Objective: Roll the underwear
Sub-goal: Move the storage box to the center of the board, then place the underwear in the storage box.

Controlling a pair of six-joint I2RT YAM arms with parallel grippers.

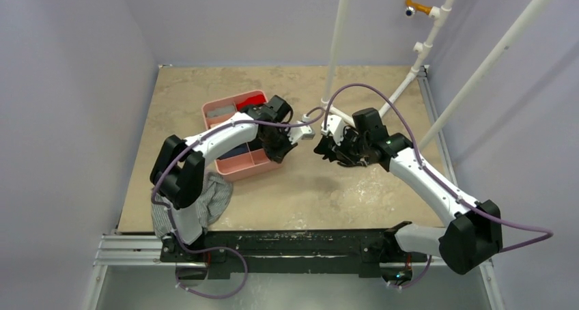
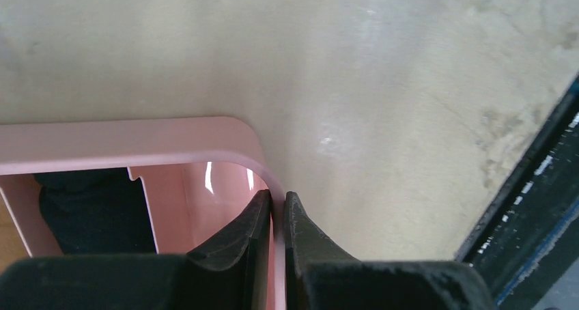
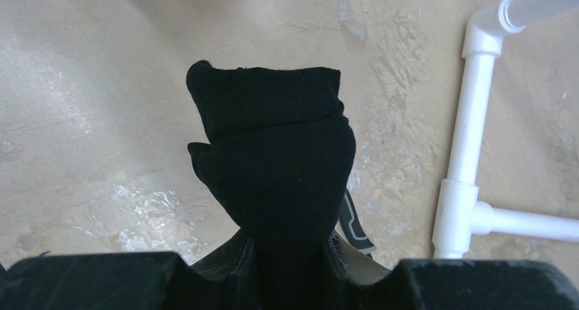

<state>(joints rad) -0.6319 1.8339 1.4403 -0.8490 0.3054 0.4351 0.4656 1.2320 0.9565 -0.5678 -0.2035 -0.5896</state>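
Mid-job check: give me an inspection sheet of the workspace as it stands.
Surface: beige table, mottled.
Job's things: black underwear, bunched in the right gripper; grey striped cloth, crumpled at the near left edge, partly under the left arm.
Clutter: pink tray, divided, with red, grey and dark items inside.
Grippers: left gripper shut on the pink tray's wall near a corner; right gripper shut on the black underwear.
Cables: purple cables arching over both wrists.
Surroundings: white pipe frame at the far right; lilac walls.

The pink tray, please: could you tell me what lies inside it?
The pink tray holds a grey item, a red item and a dark cloth in separate compartments. The left arm covers its middle, so the rest cannot be seen.
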